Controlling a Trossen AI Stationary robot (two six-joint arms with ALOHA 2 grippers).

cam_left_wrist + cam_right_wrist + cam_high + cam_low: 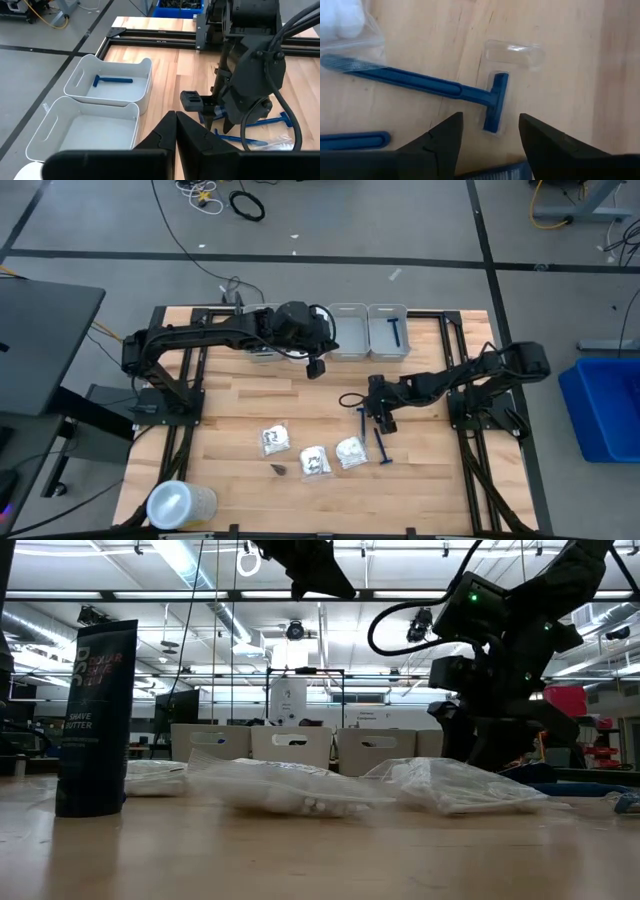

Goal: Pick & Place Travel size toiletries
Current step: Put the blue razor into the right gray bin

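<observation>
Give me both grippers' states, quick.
Left gripper: shut, empty, up by the bins.
Right gripper: open, holding nothing, poised over a blue razor on the table.

The dark tube point(93, 720) reads "SHAVE BUTTER".

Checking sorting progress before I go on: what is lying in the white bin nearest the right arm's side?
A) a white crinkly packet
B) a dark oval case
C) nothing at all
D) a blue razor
D: the high view shows one blue razor lying in the white bin at that end of the row, and the left wrist view shows the same razor alone inside it.
</observation>
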